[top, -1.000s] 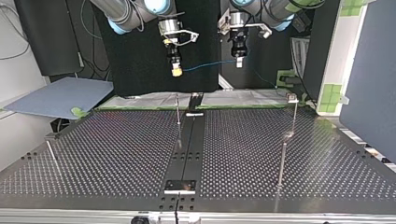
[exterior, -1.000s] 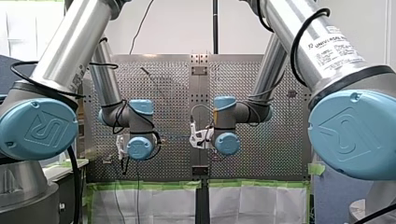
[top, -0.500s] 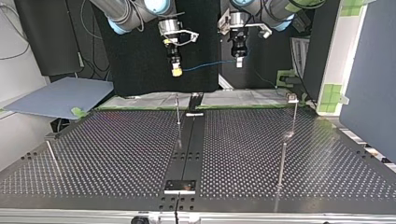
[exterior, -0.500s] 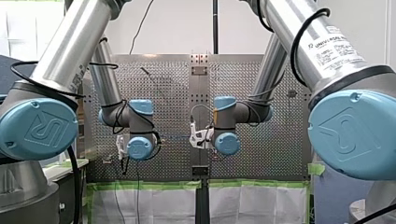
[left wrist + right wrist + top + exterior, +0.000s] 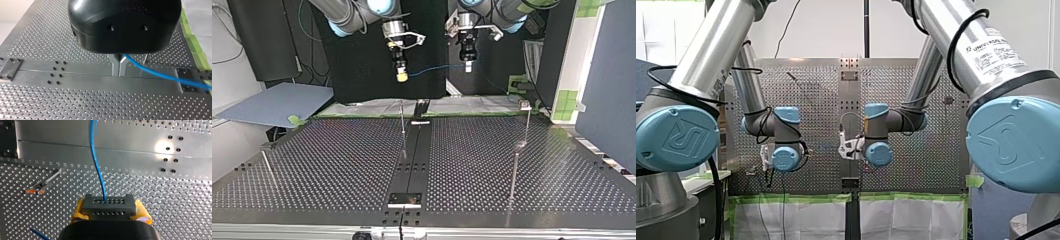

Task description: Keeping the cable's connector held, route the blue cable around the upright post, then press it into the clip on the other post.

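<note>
Right wrist view: our right gripper (image 5: 109, 211) pinches the connector (image 5: 109, 204) as anchor; left gripper (image 5: 119, 67) clamps the blue cable (image 5: 155, 74), we judge for steering.

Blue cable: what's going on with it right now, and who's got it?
My right gripper holds the grey connector between its yellow-padded fingers. The blue cable runs from it across to my left gripper, whose metal fingers are shut on it. In the top view both hang in the air over the far edge of the perforated table. The cable touches no post. The upright post stands below it, so routing has not begun.
</note>
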Tool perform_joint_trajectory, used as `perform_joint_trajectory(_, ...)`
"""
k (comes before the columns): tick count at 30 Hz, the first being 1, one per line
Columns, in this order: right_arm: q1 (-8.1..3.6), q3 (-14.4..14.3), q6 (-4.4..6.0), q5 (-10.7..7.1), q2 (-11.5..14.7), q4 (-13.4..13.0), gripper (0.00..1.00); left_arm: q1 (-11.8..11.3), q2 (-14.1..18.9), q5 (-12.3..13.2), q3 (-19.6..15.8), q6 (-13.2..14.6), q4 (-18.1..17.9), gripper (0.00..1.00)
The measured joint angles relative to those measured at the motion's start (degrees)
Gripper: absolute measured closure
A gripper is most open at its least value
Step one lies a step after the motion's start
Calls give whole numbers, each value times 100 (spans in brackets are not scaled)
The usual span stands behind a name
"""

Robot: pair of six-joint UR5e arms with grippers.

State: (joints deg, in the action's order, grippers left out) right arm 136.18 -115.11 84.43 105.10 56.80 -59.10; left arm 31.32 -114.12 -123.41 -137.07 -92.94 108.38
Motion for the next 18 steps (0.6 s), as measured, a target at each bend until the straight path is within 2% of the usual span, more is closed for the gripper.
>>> perform_joint_trajectory(9,43,69,-4,10,-376,62,100,-1,1,-2,-1,4,0,100)
perform_joint_trajectory(18,44,71,-3,11,-452,64,100,0,2,-3,-3,4,1,100)
